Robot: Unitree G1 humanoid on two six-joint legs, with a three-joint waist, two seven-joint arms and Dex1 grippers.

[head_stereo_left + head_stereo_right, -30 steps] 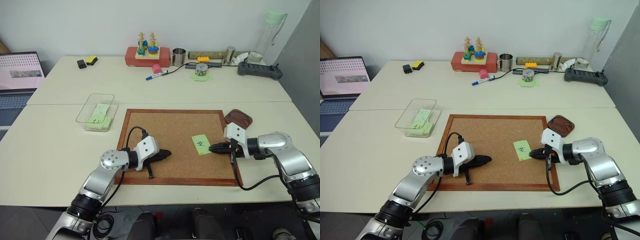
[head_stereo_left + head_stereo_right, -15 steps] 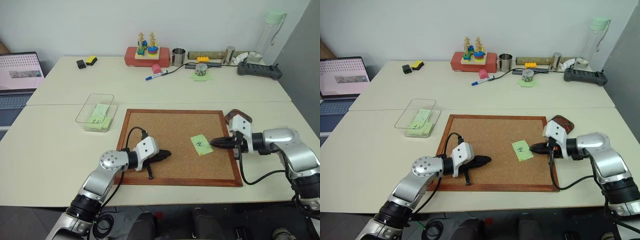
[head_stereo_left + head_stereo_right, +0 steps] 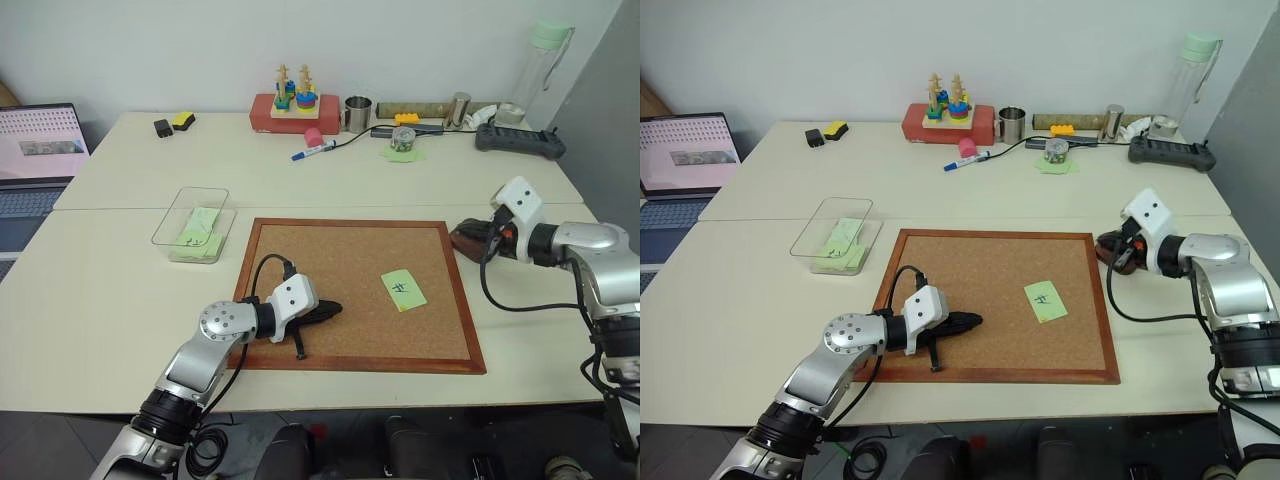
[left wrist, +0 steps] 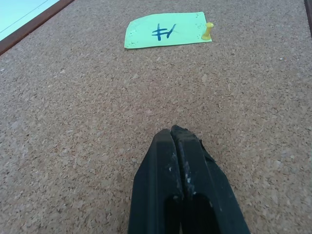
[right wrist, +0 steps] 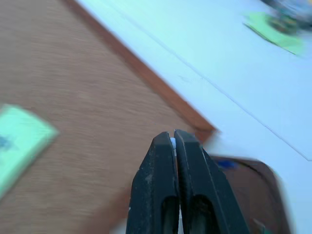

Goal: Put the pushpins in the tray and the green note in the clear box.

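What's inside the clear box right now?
The clear box holds pale green notes lying on its bottom, one with a dark mark. Whether more lie beneath them is hidden. The green note is on the cork board.

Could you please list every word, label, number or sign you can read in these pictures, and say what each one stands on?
"#": a hand-drawn hash-like mark in dark ink on the green note on the cork board.
Laptop screen: rows of content, too small to read.
Note in the clear box: a dark mark, too small to read.
Nothing else is legible.
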